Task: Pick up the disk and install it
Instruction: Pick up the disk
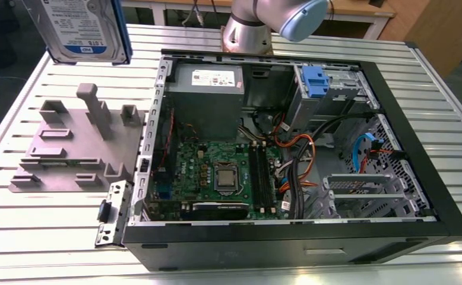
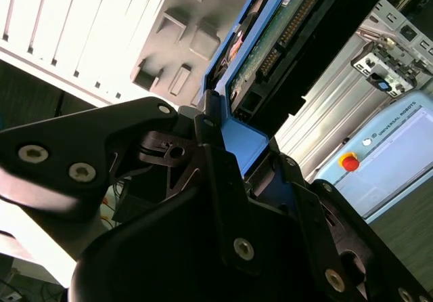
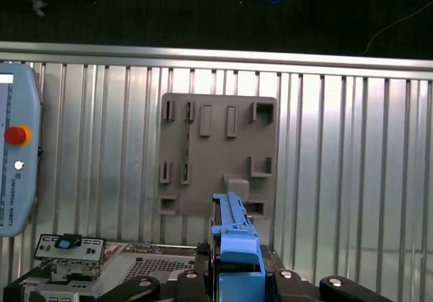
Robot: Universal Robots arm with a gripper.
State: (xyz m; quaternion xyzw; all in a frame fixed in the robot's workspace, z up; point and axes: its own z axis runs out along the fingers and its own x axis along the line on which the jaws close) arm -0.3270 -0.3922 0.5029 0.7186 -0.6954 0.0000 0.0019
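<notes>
jaws clenched on the blue-railed flat silver metal disk, lifted, grey plastic holder beyond the jaws; best carried level, firmly gripped, slowly.

disk raised, far corner, the exterior view's left, label showing | grey fixture on slatted table, nearer | open computer case centre | robot arm beyond case

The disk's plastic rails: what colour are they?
Blue: rails on the disk, best in the second wrist view.
</notes>
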